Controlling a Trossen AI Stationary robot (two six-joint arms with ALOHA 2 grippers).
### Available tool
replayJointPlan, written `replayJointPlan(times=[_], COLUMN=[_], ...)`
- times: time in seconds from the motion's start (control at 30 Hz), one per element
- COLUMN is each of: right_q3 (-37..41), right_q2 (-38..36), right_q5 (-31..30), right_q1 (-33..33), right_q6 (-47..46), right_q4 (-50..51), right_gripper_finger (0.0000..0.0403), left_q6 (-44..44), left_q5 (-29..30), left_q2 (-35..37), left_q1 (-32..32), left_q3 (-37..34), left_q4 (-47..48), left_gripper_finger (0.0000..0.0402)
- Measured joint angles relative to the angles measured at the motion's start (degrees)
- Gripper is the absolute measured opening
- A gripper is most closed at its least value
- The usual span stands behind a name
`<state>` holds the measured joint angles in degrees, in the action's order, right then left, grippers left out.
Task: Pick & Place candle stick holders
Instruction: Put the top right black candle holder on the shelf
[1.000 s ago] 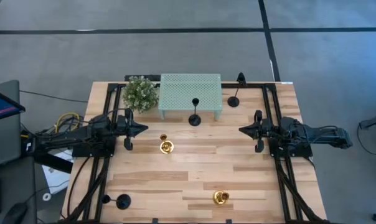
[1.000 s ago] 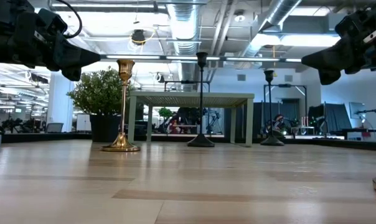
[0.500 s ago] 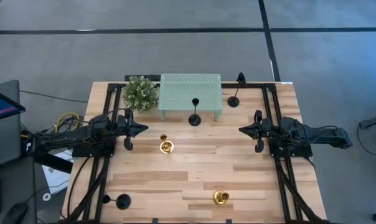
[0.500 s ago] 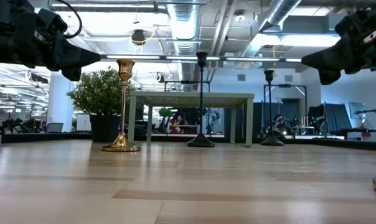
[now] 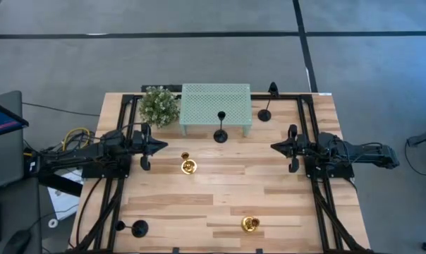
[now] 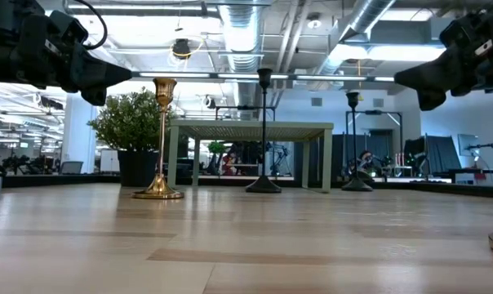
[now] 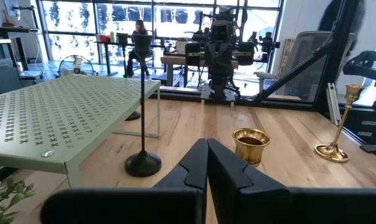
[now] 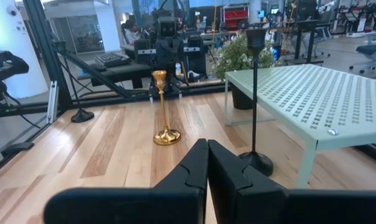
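Note:
Three black candle stick holders stand upright on their round bases: one in front of the green stand [image 5: 220, 134], one right of it [image 5: 264, 114], one at the near left corner [image 5: 139, 228]. Two gold holders stand on the wood, one left of centre [image 5: 188, 166] and one near the front edge [image 5: 250, 224]. My left gripper [image 5: 163, 146] hovers shut and empty at the left, above table level [image 7: 206, 146]. My right gripper [image 5: 273, 147] hovers shut and empty at the right [image 8: 206, 146]. Both point toward the table's middle.
A pale green perforated stand [image 5: 215, 106] stands on four legs at the back centre, with a small potted plant [image 5: 159, 106] to its left. Dark frame rails run along the table's left [image 5: 104, 204] and right [image 5: 326, 212] sides. Bare wood lies between the grippers.

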<state>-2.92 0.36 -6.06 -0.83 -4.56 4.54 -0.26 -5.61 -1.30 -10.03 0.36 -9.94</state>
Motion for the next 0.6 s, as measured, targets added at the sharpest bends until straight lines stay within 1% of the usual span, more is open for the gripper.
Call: replayJointPlan(times=[0.27,0.47,0.6], right_q3=[0.0,-0.1,-0.1], right_q2=[0.0,0.0,0.0], right_q5=[0.0,0.0,0.0], right_q1=[0.0,0.0,0.0], right_q6=[0.0,0.0,0.0], right_q4=[-0.5,-0.8,-4.5], right_gripper_finger=[0.0,0.0,0.0], left_q6=[0.0,0.0,0.0], left_q5=[0.0,-1.5,-1.6], left_q2=[0.0,0.0,0.0], left_q1=[0.0,0.0,0.0], left_q3=[0.0,0.0,0.0], left_q4=[-1.2,-2.1,-2.7], left_gripper_finger=[0.0008,0.0008,0.0008])
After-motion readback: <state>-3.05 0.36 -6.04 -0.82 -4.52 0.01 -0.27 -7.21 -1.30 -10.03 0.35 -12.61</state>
